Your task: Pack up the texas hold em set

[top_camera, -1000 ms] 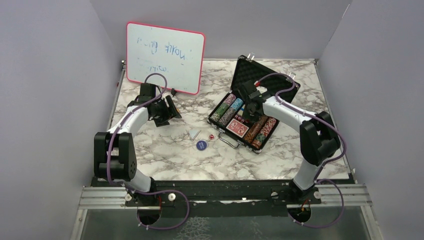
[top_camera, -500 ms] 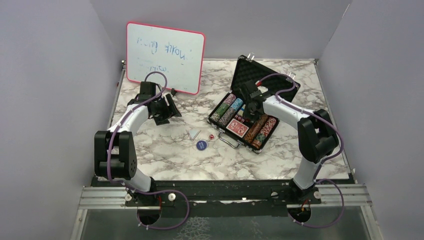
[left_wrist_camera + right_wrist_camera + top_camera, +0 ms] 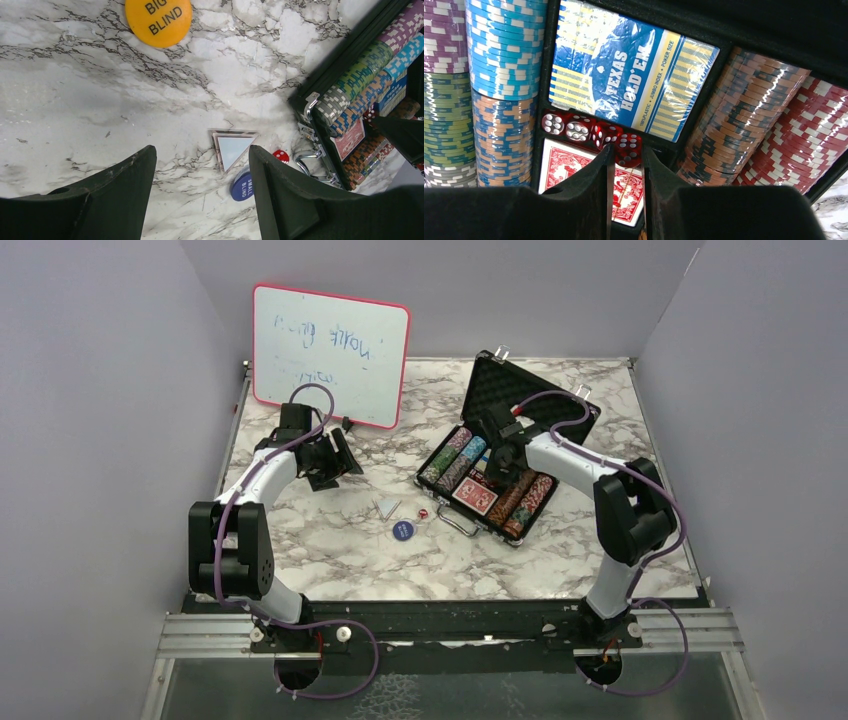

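Fingers nearly closed on a red die, the right gripper (image 3: 626, 150) hung over the small red dice (image 3: 591, 134) rowed in the open black foam-lined case (image 3: 500, 385); seen from above, one loose red die (image 3: 424, 514) lay at its eight o'clock, four o'clock of the wide-open left gripper (image 3: 200, 150).

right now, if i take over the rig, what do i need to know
Left gripper: open, empty, above the table.
Right gripper: shut around the end one of the four dice in the case.
Done: chips, card decks and those dice sit in the open case.
Left: loose red die, small blind button and big blind button lie on the table, a triangular piece beside them; then close the lid.
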### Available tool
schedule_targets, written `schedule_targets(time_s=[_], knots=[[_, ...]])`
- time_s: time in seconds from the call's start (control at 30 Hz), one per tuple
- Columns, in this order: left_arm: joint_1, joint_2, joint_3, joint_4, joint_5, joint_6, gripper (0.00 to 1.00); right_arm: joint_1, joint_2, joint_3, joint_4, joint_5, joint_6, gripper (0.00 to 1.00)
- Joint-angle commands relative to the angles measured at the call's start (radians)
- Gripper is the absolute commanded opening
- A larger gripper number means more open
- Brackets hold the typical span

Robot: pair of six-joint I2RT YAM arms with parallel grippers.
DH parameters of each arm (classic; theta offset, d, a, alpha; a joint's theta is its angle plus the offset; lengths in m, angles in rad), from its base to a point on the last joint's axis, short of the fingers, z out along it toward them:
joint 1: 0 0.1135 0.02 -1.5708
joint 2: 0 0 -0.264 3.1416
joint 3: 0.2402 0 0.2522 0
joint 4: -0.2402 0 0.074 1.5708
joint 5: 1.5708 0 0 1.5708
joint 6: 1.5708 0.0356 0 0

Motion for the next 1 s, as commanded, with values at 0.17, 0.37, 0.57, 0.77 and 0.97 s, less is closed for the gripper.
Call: schedule_targets(time_s=[0.17,0.37,0.57,0.77,0.97], knots=[[-0.005,-0.002,0.015,0.003,-0.028,0.012,0.71,-0.007,0.035,0.009,0.02,-0.007,-0.007,0.33],[-0.004,-0.001,0.016,0.001,-0.03,0.013,0.71,-0.007,0.035,0.012,0.036,-0.027,-0.021,0.41],[-0.004,-0.002,0.015,0.002,-0.033,0.014,0.71,-0.007,0.019,0.016,0.049,-0.034,-0.032,0.41],[-0.005,-0.002,0.014,0.002,-0.034,0.015,0.71,-0.007,-0.013,0.031,0.004,0.015,-0.016,0.41],[-0.004,-0.003,0.013,0.003,-0.034,0.014,0.71,-0.006,-0.031,0.031,-0.007,0.012,-0.028,0.41]])
